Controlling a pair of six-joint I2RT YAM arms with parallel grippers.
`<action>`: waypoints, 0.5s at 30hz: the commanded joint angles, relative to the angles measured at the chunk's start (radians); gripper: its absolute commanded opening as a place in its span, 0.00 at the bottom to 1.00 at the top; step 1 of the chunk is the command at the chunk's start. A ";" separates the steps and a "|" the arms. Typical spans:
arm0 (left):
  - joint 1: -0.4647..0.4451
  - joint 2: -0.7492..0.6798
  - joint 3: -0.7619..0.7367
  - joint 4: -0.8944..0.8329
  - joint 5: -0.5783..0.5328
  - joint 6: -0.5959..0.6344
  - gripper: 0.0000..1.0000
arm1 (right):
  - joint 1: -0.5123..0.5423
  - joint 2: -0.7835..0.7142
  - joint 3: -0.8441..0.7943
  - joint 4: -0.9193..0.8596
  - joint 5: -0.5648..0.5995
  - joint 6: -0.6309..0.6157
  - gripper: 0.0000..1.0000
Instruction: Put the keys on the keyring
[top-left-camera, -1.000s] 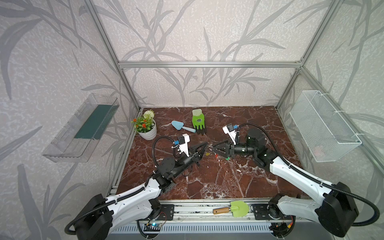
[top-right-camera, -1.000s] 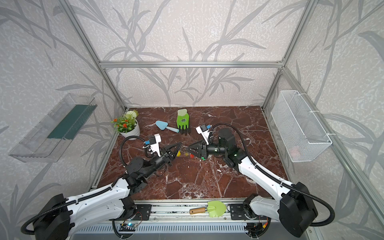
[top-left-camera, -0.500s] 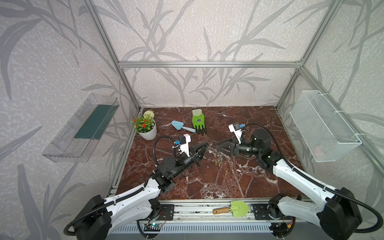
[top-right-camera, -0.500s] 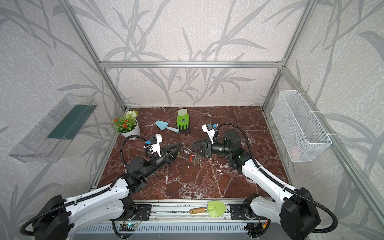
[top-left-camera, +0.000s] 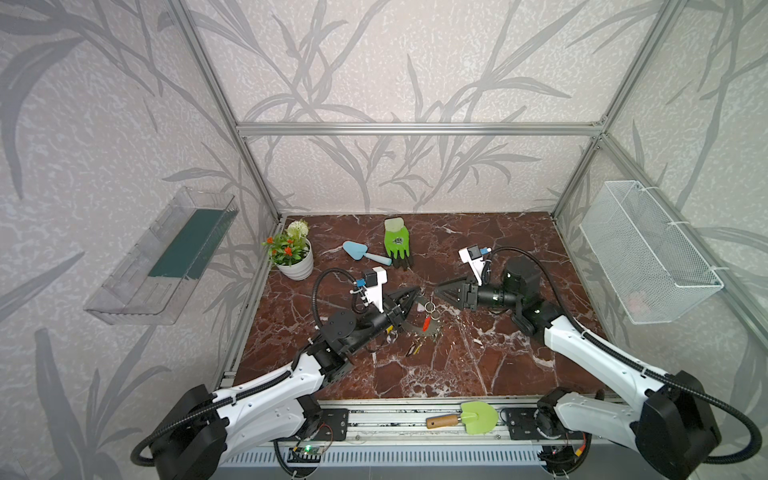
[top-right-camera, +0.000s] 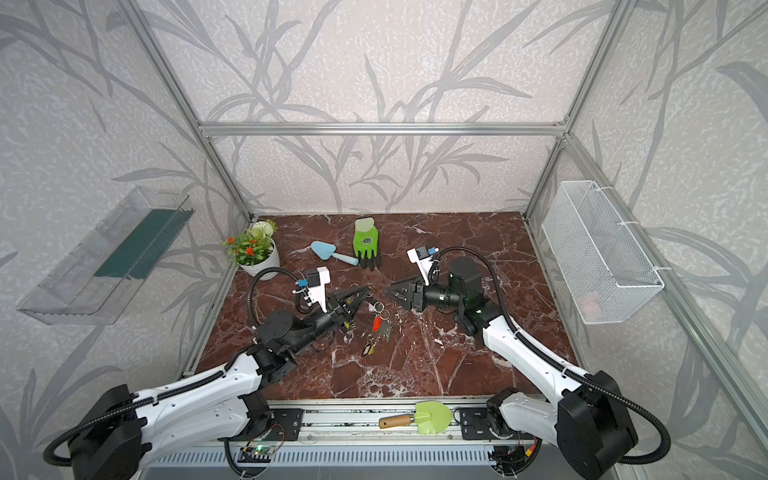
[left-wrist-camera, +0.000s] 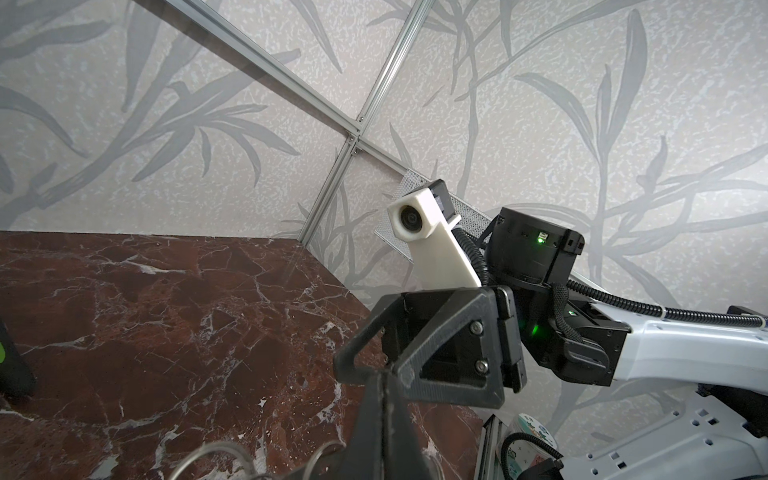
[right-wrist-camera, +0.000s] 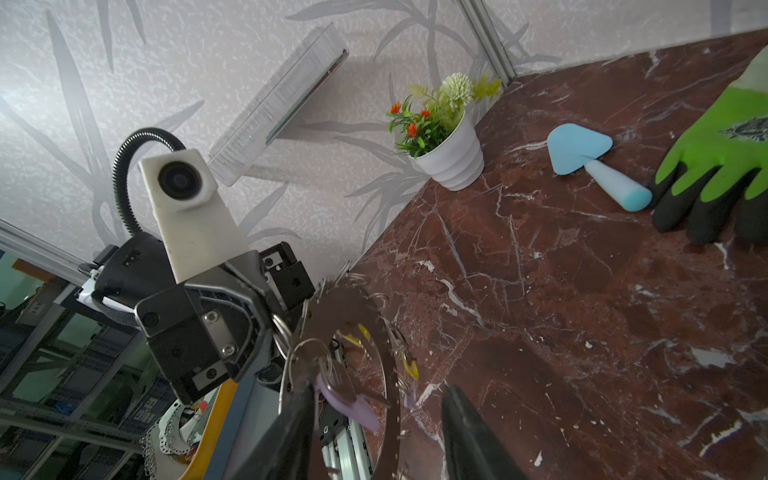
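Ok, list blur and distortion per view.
Right wrist view: its own jaws smear out of focus, the keyring is soft, the glove sharp. Left wrist view: the near jaws blur, the right gripper is crisp. Both top views: frame posts splay outward.

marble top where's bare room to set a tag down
Free: the marble strip along the front rail; the back right corner beyond the right gripper. Crowded: the middle around left gripper and keyring; back left by pot, blue trowel, glove.

Glossy marble table (top-left-camera: 478, 365), shiny metal keyring (right-wrist-camera: 357, 305)
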 joint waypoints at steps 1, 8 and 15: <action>-0.003 0.013 0.048 0.118 -0.007 -0.018 0.00 | 0.020 0.011 0.010 -0.050 -0.017 -0.054 0.51; -0.003 0.007 0.045 0.109 -0.024 -0.017 0.00 | 0.051 0.031 0.021 -0.066 -0.030 -0.085 0.50; -0.003 0.024 0.051 0.112 -0.021 -0.023 0.00 | 0.061 0.039 0.031 -0.063 -0.023 -0.096 0.50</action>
